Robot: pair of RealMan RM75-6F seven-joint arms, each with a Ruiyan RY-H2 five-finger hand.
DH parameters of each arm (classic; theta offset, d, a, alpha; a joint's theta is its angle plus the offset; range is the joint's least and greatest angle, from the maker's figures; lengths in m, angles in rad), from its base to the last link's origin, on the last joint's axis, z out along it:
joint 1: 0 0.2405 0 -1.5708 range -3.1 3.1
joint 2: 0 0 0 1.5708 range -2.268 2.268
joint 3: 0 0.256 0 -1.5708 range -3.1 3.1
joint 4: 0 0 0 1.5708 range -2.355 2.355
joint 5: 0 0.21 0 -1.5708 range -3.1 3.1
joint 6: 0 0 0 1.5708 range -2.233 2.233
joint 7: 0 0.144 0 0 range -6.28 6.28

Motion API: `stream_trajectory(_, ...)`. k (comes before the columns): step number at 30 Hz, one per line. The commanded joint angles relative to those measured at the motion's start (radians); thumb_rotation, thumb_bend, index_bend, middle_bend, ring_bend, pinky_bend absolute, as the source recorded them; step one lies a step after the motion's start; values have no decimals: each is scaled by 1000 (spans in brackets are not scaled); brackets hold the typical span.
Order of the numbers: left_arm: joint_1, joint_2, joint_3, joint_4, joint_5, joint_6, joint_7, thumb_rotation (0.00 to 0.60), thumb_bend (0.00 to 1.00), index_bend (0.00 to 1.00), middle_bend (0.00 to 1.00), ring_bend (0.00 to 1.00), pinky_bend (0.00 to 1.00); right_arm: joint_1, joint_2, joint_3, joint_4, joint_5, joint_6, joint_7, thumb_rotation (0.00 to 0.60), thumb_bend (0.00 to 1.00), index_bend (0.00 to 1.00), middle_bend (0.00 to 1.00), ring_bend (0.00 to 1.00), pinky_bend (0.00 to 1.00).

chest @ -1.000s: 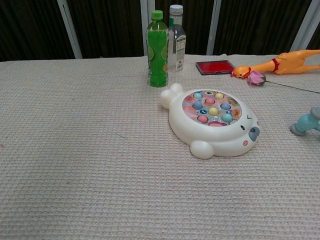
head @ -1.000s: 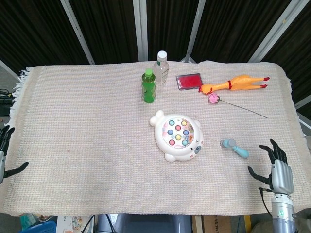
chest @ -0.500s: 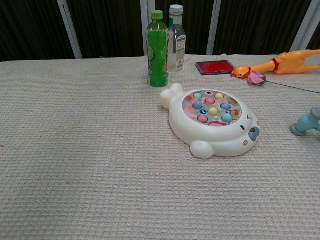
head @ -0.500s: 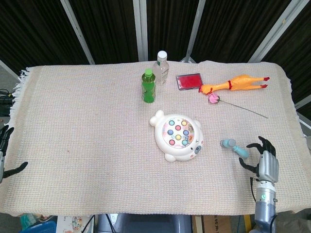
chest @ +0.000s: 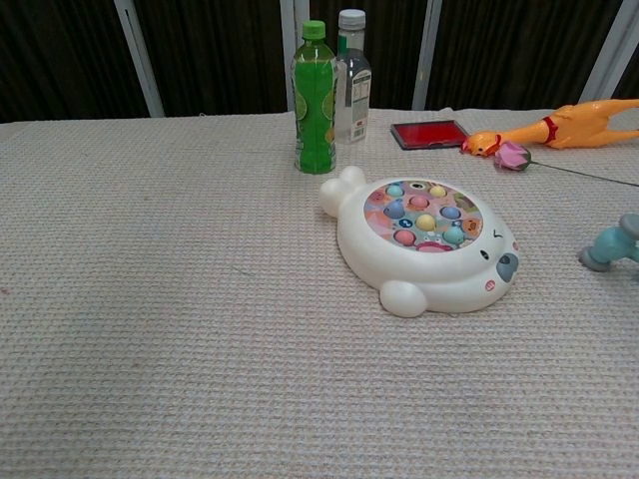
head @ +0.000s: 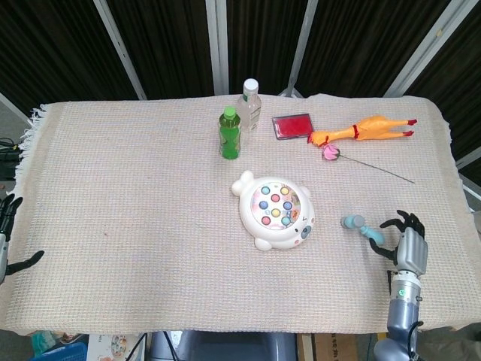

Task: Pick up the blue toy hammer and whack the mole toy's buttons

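Observation:
The white mole toy (head: 275,210) with several coloured buttons (chest: 424,213) lies mid-table. To its right lies the blue toy hammer (head: 361,227), head toward the toy; its head (chest: 609,245) shows at the chest view's right edge. My right hand (head: 403,242) hovers just right of the hammer's handle end, fingers spread, holding nothing. My left hand (head: 7,239) sits at the table's left edge, fingers apart and empty. Neither hand shows in the chest view.
A green bottle (head: 230,132) and a clear bottle (head: 249,104) stand behind the toy. A red case (head: 291,125), an orange rubber chicken (head: 364,129) and a pink flower on a stem (head: 331,153) lie at the back right. A beige mat (head: 135,195) covers the table.
My right hand has moved left and forward from the table's right front corner to the hammer's handle end. The left hand has stayed put.

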Motion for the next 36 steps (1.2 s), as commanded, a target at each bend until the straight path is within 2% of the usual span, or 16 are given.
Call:
stream_trajectory(1, 0, 1, -1, -1, -4, -2, 1, 600, 0, 0, 0, 0, 0, 9, -13, 3, 13, 8, -9, -5, 600, 238, 502, 184, 0, 0)
stream_trajectory(7, -2, 2, -2, -5, -8, -8, 2, 600, 0, 0, 0, 0, 0, 25, -34, 11, 46, 21, -28, -6, 600, 313, 502, 184, 0, 0)
stream_trajectory(15, -2, 4, -1, -3, -14, -14, -3, 600, 0, 0, 0, 0, 0, 40, -51, 23, 79, 41, -47, -9, 600, 316, 502, 184, 0, 0)
stream_trajectory(36, -2, 4, 0, 2, -16, -16, -9, 600, 0, 0, 0, 0, 0, 46, -60, 25, 59, 52, -46, -20, 600, 316, 514, 185, 0, 0)
